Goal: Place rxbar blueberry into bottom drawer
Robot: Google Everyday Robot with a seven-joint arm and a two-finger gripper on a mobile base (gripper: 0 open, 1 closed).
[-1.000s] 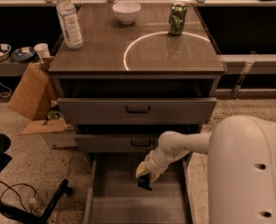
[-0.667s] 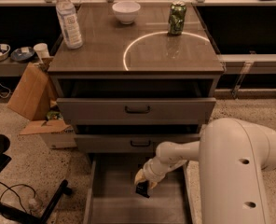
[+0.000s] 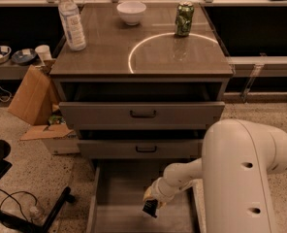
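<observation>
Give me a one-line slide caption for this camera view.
Gripper holds the rxbar blueberry low over the open bottom drawer; water bottle, white bowl and green can stand on top.

Small flat dark-wrapped rxbar blueberry (image 3: 150, 208), hanging end-down and slightly tilted, pinched in the jaws of the gripper (image 3: 152, 201), over the smooth floor of the wide grey bottom drawer (image 3: 115, 193), pulled open, lowest of three

Gripper (image 3: 152, 203) low, apparently clasping rxbar blueberry (image 3: 149, 209)
</observation>
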